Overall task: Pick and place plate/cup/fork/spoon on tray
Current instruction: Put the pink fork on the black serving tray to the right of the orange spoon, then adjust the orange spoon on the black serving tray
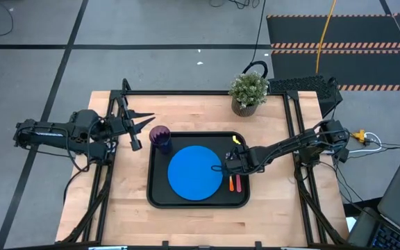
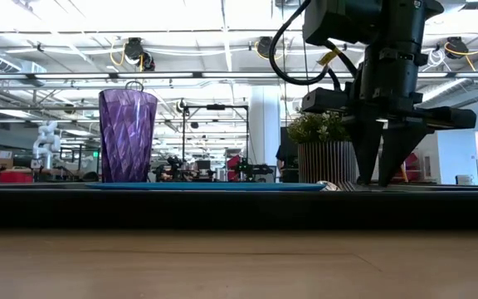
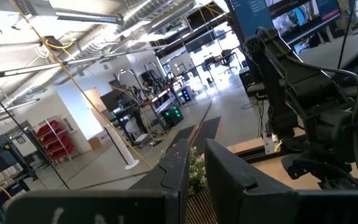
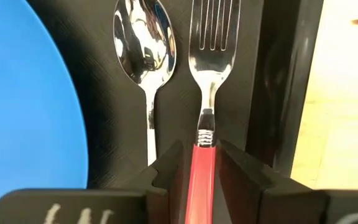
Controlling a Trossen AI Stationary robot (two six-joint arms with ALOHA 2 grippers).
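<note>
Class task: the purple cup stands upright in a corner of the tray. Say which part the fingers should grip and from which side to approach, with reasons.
Grip the cup around its side wall, a little below the rim. Come in level from the left arm's side: the left gripper is nearest, and the tray edge there is free. The cup is upright and round, so two fingers can close across its width; the plate crowds its other side.

One tray (image 1: 157,198), one plate (image 1: 194,173), one cup (image 1: 160,135), one spoon (image 4: 145,50), one fork (image 4: 211,43), one potted plant (image 1: 248,91).
</note>
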